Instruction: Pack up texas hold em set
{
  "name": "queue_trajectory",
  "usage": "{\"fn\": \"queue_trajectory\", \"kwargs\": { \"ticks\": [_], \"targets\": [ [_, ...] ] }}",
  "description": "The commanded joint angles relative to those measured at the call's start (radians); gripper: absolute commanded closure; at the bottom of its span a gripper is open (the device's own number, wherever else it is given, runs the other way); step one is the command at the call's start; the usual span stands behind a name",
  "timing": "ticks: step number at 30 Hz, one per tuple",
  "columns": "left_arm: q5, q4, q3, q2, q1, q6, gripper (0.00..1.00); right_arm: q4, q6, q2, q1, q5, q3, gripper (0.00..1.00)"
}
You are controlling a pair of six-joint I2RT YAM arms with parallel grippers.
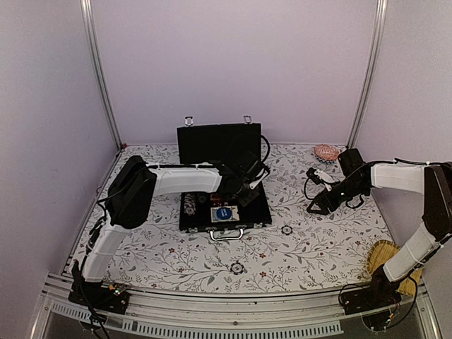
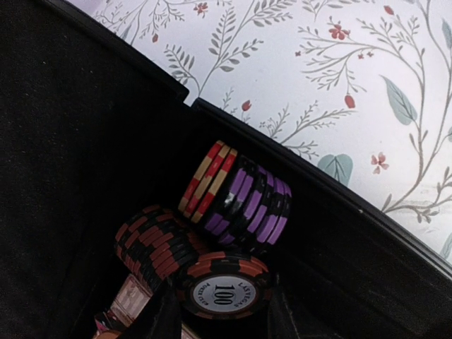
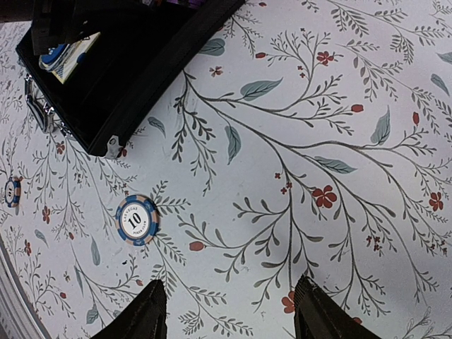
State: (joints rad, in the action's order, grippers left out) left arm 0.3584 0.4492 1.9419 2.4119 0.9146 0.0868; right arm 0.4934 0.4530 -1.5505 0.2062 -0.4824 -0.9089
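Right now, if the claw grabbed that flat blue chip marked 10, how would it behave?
The blue chip lies flat on the table, so its thin edge likely gives the open right claw little to pinch; it may slide when nudged. It looks rigid and small, probably light. Being round, it could roll if tipped on edge.

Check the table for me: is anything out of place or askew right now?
Two chips lie loose on the table, outside the open briefcase: a blue 10 chip off its handle-side corner and a second chip closer to the near edge. Inside the case, the chip stacks lean at different angles, not in a neat row.
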Motion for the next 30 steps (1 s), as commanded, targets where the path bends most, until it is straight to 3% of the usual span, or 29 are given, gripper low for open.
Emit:
{"fn": "queue_trajectory", "kwargs": {
  "ticks": [1, 14, 30],
  "targets": [
    [0.022, 0.014, 0.024, 0.044, -0.021, 0.018, 0.61, 0.005, 0.007, 0.003, -0.002, 0.001, -0.011, 0.37],
    [0.033, -0.006, -0.064, -0.042, -0.020, -0.009, 0.50, 0.005, 0.009, -0.005, -0.002, -0.001, -0.015, 0.37],
    [0.042, -0.001, -0.047, -0.040, -0.057, 0.000, 0.49, 0.006, 0.009, -0.006, -0.002, -0.002, -0.014, 0.37]
  ]
}}
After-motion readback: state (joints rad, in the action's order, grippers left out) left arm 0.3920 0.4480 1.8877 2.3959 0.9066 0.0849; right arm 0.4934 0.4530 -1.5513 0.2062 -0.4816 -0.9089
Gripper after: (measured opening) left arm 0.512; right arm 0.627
